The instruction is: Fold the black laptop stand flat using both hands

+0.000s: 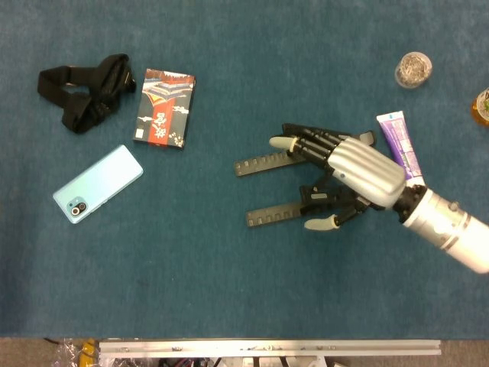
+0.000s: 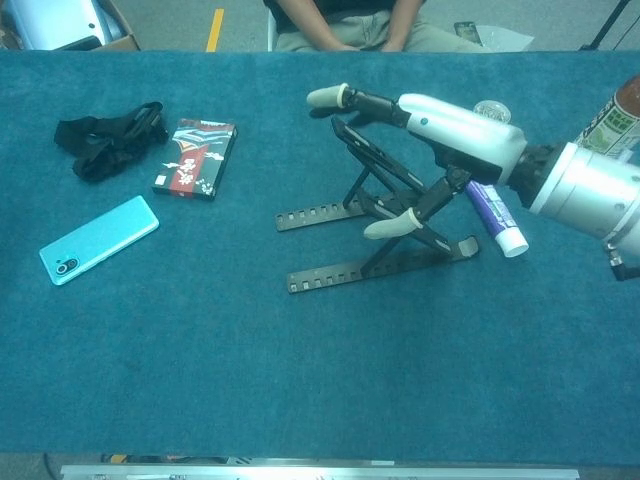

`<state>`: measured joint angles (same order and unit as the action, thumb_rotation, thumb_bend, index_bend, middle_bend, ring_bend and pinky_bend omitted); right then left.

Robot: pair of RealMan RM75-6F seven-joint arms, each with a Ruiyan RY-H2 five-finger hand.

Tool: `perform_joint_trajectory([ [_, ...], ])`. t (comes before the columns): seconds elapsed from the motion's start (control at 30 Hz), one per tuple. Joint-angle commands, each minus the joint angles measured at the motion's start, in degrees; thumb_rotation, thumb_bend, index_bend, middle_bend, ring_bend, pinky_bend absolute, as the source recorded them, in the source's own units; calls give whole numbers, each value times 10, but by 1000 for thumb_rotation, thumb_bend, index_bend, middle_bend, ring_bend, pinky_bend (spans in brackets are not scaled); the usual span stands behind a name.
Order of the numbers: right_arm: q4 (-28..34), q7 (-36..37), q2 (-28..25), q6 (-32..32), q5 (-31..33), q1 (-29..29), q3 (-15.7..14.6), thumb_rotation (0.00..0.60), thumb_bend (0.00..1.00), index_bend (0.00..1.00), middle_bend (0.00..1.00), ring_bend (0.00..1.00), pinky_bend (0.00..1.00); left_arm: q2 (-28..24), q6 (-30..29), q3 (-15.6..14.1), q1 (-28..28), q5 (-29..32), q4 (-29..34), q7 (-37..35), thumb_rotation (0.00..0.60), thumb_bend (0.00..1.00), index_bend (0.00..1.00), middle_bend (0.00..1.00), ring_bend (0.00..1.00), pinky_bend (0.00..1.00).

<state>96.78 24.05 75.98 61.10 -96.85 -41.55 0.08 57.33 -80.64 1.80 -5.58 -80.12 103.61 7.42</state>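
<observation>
Your right hand (image 2: 440, 150) hangs over the black folding laptop stand (image 2: 375, 225) with its fingers stretched out and apart above the raised top panel, the thumb reaching down beside the struts; whether any finger actually touches the stand you cannot tell from either view. Your left hand is out of sight. The stand sits propped open on the blue carpeted worktop (image 2: 300, 380), its two notched base rails pointing left. Just beside your wrist lies a purple and white tube (image 1: 400, 145), with a small clear jar (image 1: 413, 69) beyond it. Well apart to the left are a patterned black and red box (image 1: 164, 108), a light blue smartphone (image 1: 98, 183) and a black strap (image 1: 85, 92).
</observation>
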Motion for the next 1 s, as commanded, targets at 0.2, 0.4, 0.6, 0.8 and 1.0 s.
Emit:
perform_joint_trajectory([
  [0.2,40,-343,79,89,45,90,9,538,99,0,12,0,31,2,4,1,-4,-4,-11,-11,600,285,0,0,0,0],
  [0.4,9,-387,114,93,49,97,16,540,100,0,12,0,31,5,6,0,-3,-3,-19,-21,600,285,0,0,0,0],
  [0.6,-25,-400,149,85,52,92,24,538,99,0,12,0,31,5,5,-1,-1,-2,-27,-30,600,284,0,0,0,0],
  [0.8,-50,-400,161,68,65,88,29,541,152,0,12,0,31,5,5,-1,0,1,-31,-34,600,285,0,0,0,0],
  [1.0,-61,-412,155,91,56,98,33,539,188,0,12,0,31,6,7,-1,-1,0,-31,-33,600,285,0,0,0,0],
])
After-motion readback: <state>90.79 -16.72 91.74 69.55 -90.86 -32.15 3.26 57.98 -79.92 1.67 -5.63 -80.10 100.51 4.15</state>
